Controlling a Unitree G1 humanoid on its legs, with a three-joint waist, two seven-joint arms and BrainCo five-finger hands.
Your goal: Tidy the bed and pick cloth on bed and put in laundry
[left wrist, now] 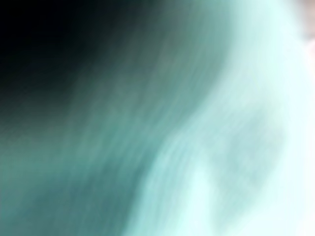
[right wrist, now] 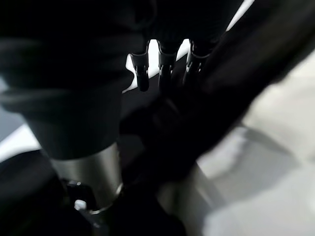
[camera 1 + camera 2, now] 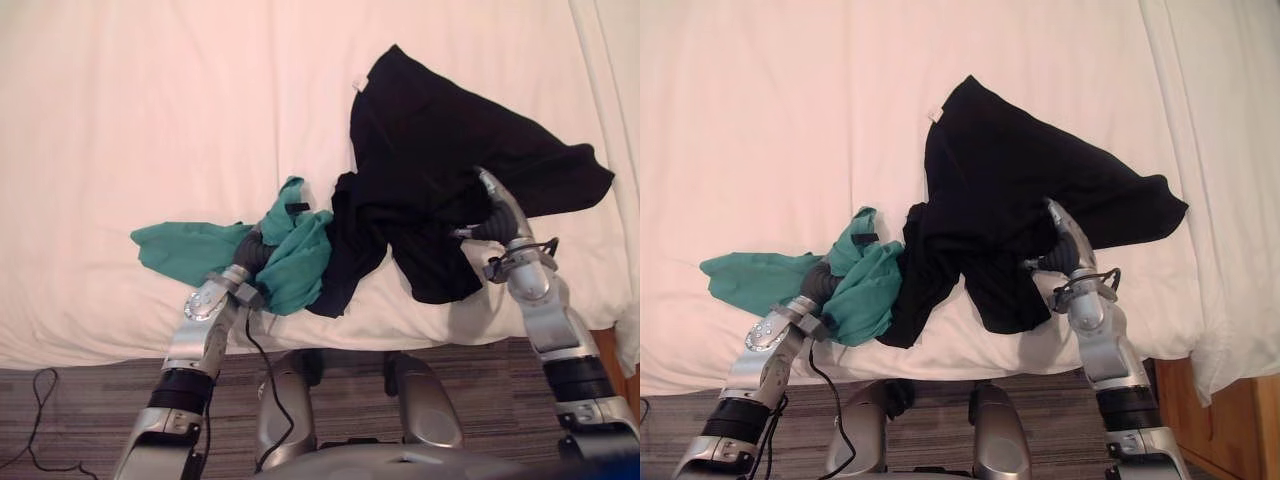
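A black cloth point(image 3: 440, 150) lies spread on the white bed point(image 3: 150, 120), right of centre, with one end trailing to the bed's front edge. My right hand point(image 3: 497, 215) rests on its right part. The fingers point(image 2: 162, 69) reach out nearly straight over the cloth point(image 2: 197, 128), their dark tips free, and folds bunch beside the thumb. To the left, a teal cloth point(image 3: 190, 250) lies crumpled against the black one. My left hand point(image 3: 252, 252) is pushed into the teal cloth point(image 1: 147, 147), which covers it from the wrist cover on.
The bed's front edge runs beneath both arms, with striped grey carpet point(image 3: 80, 400) below it. A second white layer of bedding point(image 3: 1220, 150) hangs over the bed's right side. A wooden piece of furniture point(image 3: 1235, 420) stands at the lower right.
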